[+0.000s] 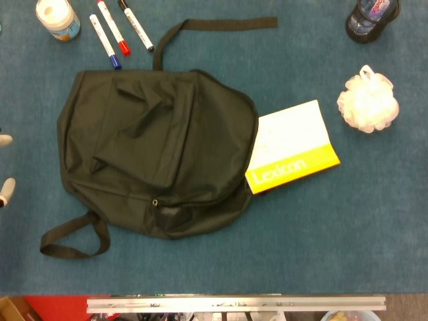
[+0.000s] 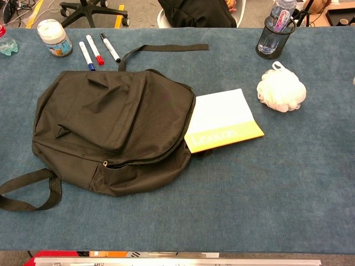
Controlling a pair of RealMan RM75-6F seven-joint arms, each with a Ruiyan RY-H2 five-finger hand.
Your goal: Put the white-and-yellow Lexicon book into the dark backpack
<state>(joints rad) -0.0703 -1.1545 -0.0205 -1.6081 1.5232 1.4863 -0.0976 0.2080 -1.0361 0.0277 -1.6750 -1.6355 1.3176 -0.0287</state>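
Blue surface (image 1: 374, 221) carries the Lexicon book (image 1: 294, 148) half inside the backpack (image 1: 154, 154), far right of the left hand (image 1: 5, 164), grasp state indeterminable; push the spine squarely inward.

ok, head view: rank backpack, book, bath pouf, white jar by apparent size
1. backpack
2. book, partly hidden under the backpack's edge
3. bath pouf
4. white jar, cut off by the frame's top edge, so its rank is unsure
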